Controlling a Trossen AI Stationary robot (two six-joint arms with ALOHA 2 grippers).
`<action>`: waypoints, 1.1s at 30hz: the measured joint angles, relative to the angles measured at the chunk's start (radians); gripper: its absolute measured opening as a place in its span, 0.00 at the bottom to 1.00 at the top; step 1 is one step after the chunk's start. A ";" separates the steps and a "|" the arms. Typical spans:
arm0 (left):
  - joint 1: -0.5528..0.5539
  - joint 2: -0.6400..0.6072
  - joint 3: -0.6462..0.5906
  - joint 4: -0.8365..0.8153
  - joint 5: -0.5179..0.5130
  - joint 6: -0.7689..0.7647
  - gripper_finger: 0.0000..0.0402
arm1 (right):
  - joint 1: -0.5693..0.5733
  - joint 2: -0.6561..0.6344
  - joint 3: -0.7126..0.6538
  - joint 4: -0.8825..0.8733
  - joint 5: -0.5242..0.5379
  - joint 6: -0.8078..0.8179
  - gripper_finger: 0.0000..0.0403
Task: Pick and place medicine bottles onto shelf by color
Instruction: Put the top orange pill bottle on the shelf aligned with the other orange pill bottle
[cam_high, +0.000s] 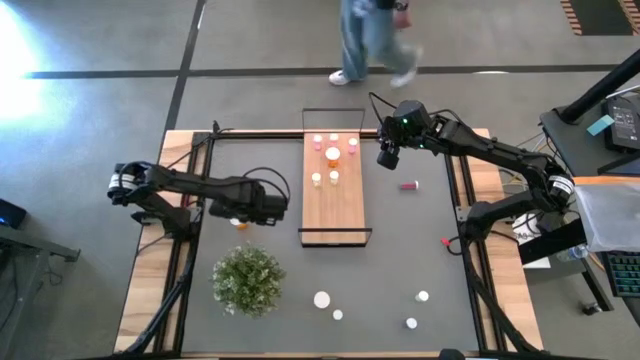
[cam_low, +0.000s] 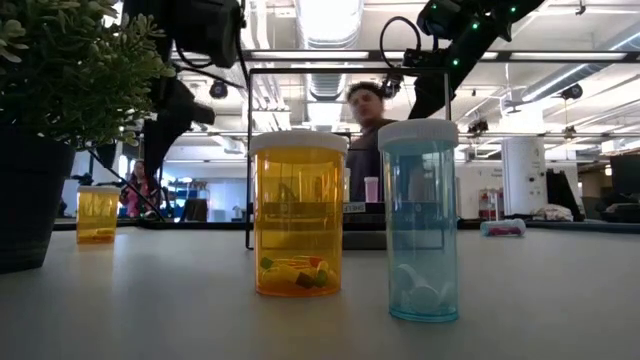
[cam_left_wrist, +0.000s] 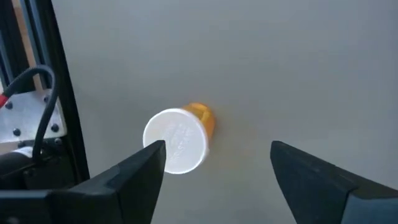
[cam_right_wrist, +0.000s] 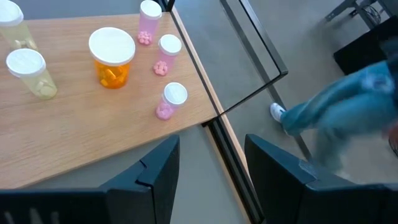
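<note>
Left gripper (cam_left_wrist: 214, 165) spread wide over an orange bottle (cam_left_wrist: 180, 138) upright on the tabletop (cam_high: 400, 250) – right gripper (cam_right_wrist: 211, 162) open too, empty, beside the shelf (cam_high: 335, 205) – six bottles stand there

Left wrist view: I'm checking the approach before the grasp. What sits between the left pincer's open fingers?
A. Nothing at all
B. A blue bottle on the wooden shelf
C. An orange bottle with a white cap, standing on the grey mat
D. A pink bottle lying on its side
C: the left pincer is open above an orange bottle seen cap-up on the grey mat, nearer one finger than the other, not yet gripped.
</note>
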 joint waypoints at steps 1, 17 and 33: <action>0.000 0.000 -0.006 0.000 0.005 -0.011 0.68 | 0.000 0.000 0.000 0.000 0.000 0.000 0.42; -0.042 0.000 -0.158 0.078 0.027 -0.095 0.68 | 0.000 0.000 0.000 0.000 0.000 0.000 0.42; -0.042 0.001 -0.196 0.121 0.012 0.001 0.68 | 0.000 0.000 0.000 0.000 0.000 0.000 0.42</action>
